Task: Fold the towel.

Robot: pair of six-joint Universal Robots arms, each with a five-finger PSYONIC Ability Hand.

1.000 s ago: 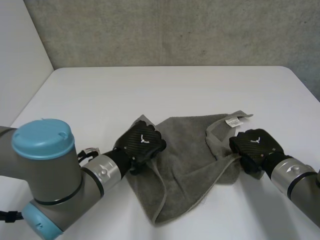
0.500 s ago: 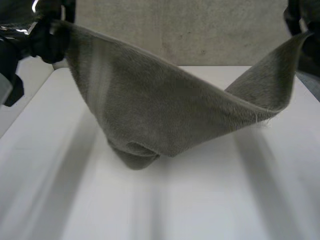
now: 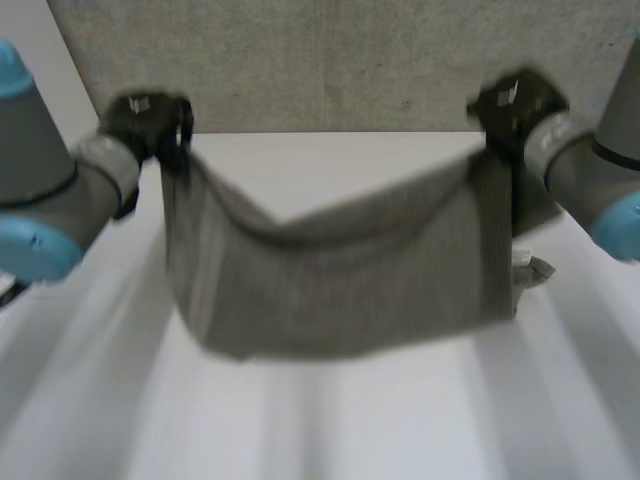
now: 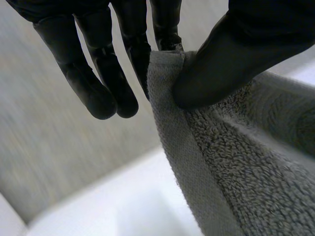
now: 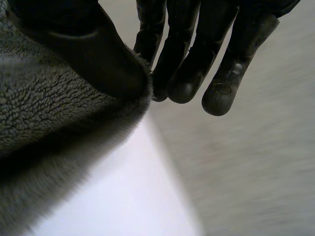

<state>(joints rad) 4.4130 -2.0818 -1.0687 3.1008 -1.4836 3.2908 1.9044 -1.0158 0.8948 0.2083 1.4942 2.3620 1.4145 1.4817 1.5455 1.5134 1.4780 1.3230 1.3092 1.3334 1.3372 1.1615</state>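
Above the far part of the table [image 3: 300, 430], the towel [image 3: 340, 280] hangs as a wide sheet strung between the two hands. The left hand [image 3: 150, 120] pinches one top corner between thumb and fingers [image 4: 142, 54], with its other fingers straight and free beside the cloth. The right hand [image 3: 512, 100] grips the other top corner the same way. The towel's long axis runs side to side, roughly level with the table's far edge, and the two hands sit at about the same height, so neither arm is nearer. Its top edge sags in the middle, and a small label [image 3: 532, 270] sticks out at the lower corner under the right hand. Whether the bottom edge touches the table I cannot tell. Laying the towel flat would likely need both arms to lower together, bottom edge first.
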